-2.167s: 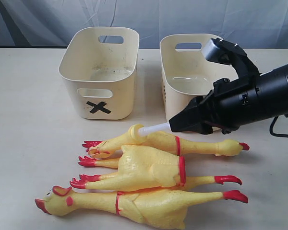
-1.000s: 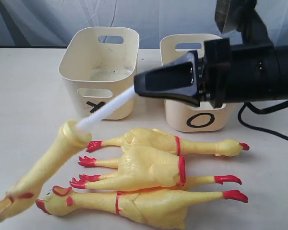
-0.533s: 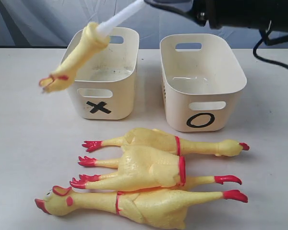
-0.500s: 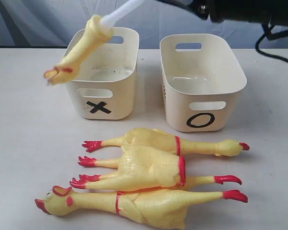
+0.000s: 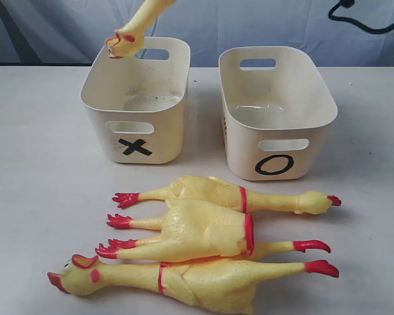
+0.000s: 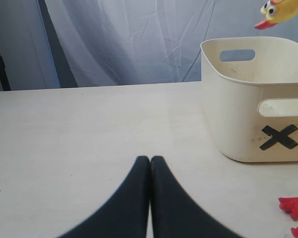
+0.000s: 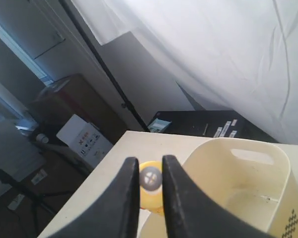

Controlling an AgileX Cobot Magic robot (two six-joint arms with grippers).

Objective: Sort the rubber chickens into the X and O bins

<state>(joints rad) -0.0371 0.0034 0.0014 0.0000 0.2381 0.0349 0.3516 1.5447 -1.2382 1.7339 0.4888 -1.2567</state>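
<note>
Overhead, a hanging chicken (image 5: 134,33) is held head-down above the X bin (image 5: 157,131). In the exterior view its head is seen against the bin's far rim, and its upper part is cut off by the top edge. In the right wrist view the right gripper (image 7: 150,163) is seen clenched on the round tube end (image 7: 150,177) of this chicken, with the tub's open inside below it. The left gripper (image 6: 150,162) is pressed together with nothing between its fingers, low over the table (image 6: 79,129) beside the X bin. The O bin (image 5: 243,151) is set just to the right of the X bin. Three other chickens (image 5: 203,233) are laid side by side on the table in front of both bins, touching one another
</note>
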